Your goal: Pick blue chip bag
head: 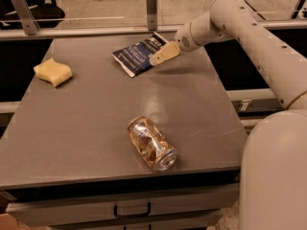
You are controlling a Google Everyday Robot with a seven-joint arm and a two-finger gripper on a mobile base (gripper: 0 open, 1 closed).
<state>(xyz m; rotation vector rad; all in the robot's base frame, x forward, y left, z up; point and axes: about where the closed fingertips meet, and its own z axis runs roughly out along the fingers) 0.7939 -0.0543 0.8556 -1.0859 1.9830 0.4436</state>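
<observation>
The blue chip bag [139, 54] lies flat near the far edge of the grey table [86, 128], dark navy with white lettering. My gripper [162, 55] reaches in from the right on a long white arm, its tan fingertips over the bag's right edge, low above the table. I cannot tell whether it touches the bag.
A shiny gold-brown can [152, 143] lies on its side near the table's front edge. A pale yellow sponge-like block [53, 72] sits at the far left. A rail with metal posts [152, 6] runs behind the table. Drawers are below the front edge.
</observation>
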